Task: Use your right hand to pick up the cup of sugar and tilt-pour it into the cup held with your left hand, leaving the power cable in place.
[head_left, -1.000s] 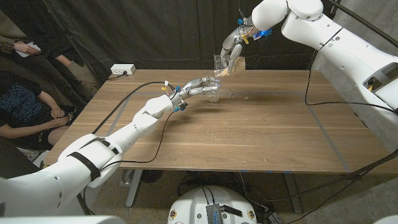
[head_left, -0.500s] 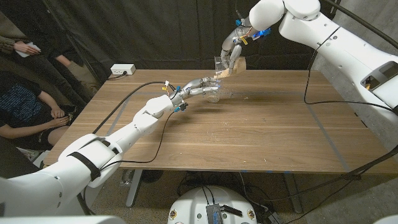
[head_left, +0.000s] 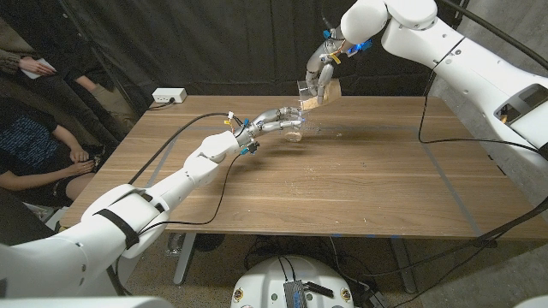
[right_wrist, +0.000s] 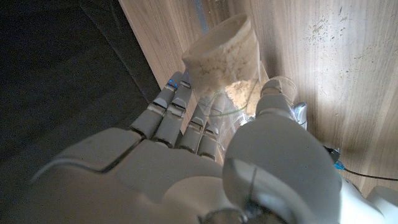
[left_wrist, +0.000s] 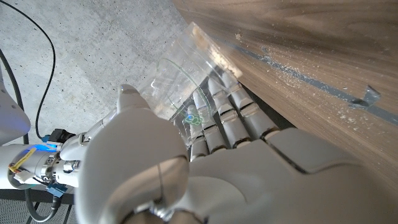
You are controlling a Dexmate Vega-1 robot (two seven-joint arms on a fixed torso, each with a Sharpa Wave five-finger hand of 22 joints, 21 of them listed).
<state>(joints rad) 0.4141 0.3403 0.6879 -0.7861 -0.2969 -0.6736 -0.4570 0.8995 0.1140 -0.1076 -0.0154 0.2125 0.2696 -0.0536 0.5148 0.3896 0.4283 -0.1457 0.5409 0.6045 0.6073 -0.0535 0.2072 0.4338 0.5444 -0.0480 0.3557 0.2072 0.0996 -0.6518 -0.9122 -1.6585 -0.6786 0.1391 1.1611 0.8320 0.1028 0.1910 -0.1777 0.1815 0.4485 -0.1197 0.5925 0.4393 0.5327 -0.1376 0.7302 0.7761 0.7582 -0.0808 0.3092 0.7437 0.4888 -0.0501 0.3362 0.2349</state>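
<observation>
Sugar cup tilted above the held cup

The right hand [head_left: 322, 70] grasped the sugar cup [head_left: 315, 93], at 1 o'clock of the clear cup [head_left: 294, 127] grasped by the left hand [head_left: 272, 117] above the worktop [head_left: 360, 184].

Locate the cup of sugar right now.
In the head view the cup of sugar is gripped by the right hand, tilted above the left hand's cup.

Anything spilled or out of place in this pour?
Yes. Loose sugar grains lie scattered on the table near the clear cup the left hand holds, while the right hand tilts the sugar cup above it.
</observation>
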